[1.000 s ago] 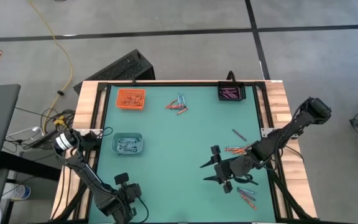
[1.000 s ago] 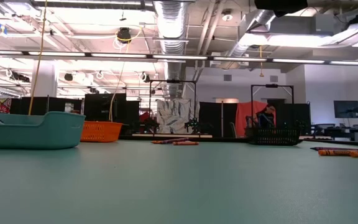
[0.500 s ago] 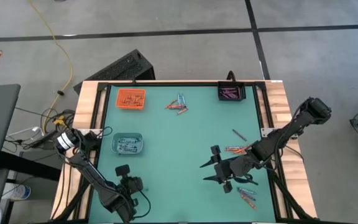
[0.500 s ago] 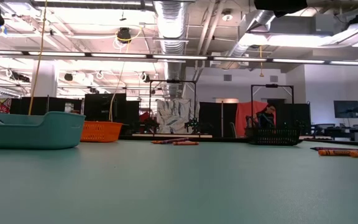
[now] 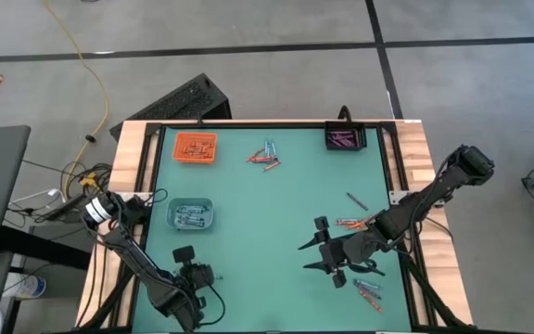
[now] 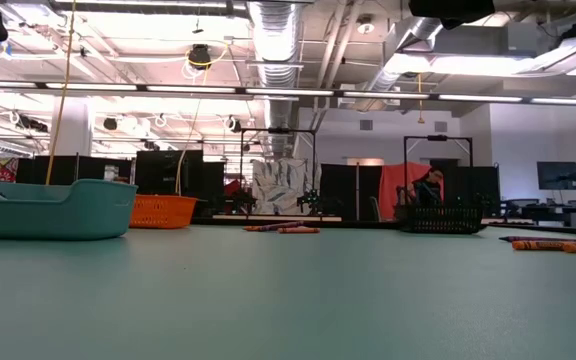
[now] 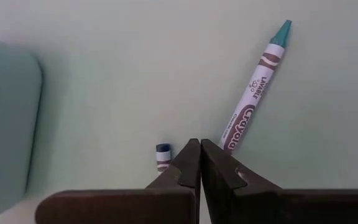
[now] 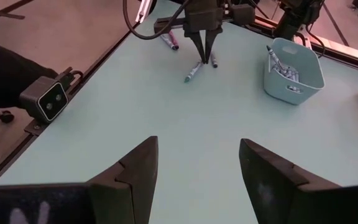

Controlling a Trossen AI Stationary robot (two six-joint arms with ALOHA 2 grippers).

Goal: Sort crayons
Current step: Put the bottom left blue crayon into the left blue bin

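While the left gripper [image 7: 200, 144] hung low over the near-left part of the green table [image 5: 276, 199], its two dark fingers were pressed tip to tip with nothing visibly pinched between them; a teal-tipped crayon [image 7: 254, 85] lay flat on the surface just beyond those tips, and the end of a second, blue-grey crayon [image 7: 162, 156] showed just beside them. In the right wrist view the same gripper [image 8: 202, 38] stood point-down over these two crayons [image 8: 194, 71], with a purple crayon [image 8: 169, 42] lying a little farther off near the table's edge. The right gripper [image 5: 320, 247] sat at the near-right of the table, its fingers [image 8: 134, 172] spread wide apart and holding nothing; orange-red crayons [image 5: 352, 223] lay just beside that arm, and a few more crayons [image 5: 369, 289] lay near the near-right corner; a single grey crayon [image 5: 356, 200] lay apart, toward the right edge. A small loose cluster of crayons [image 5: 266, 156] sat at the far middle of the table. The teal tray [image 5: 191, 215] on the left held blue-grey crayons; the orange tray [image 5: 196, 148] at the far-left corner held orange ones; the black tray [image 5: 344, 139] at the far right held purple ones. In the low view a person [image 6: 430, 185] showed in the room well beyond the table.
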